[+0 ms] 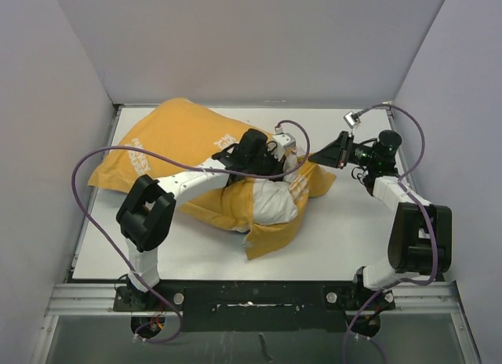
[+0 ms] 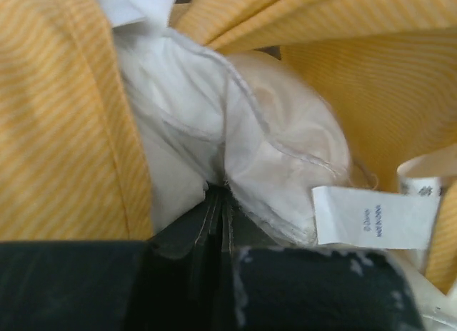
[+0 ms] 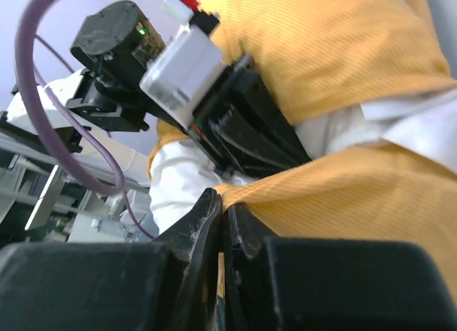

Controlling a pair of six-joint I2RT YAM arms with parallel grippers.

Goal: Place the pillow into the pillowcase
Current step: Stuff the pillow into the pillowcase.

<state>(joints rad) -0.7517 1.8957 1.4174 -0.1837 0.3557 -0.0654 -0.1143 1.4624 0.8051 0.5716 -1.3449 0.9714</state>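
The pillowcase (image 1: 172, 140) lies mustard-yellow side up across the table's middle and left. The white pillow (image 1: 271, 201) bulges out of its open right end. My left gripper (image 1: 289, 161) sits at that opening, shut on a fold of the pillow's white cover (image 2: 221, 153); a small sewn label (image 2: 375, 217) hangs beside it. My right gripper (image 1: 323, 158) is shut on the yellow edge of the pillowcase (image 3: 343, 195) at the far right of the opening. In the right wrist view the left gripper's black fingers (image 3: 250, 124) lie between yellow folds with white pillow (image 3: 178, 188) beside them.
Grey walls enclose the white table (image 1: 345, 238) on three sides. A metal rail (image 1: 251, 293) with both arm bases runs along the near edge. Purple cables loop over both arms.
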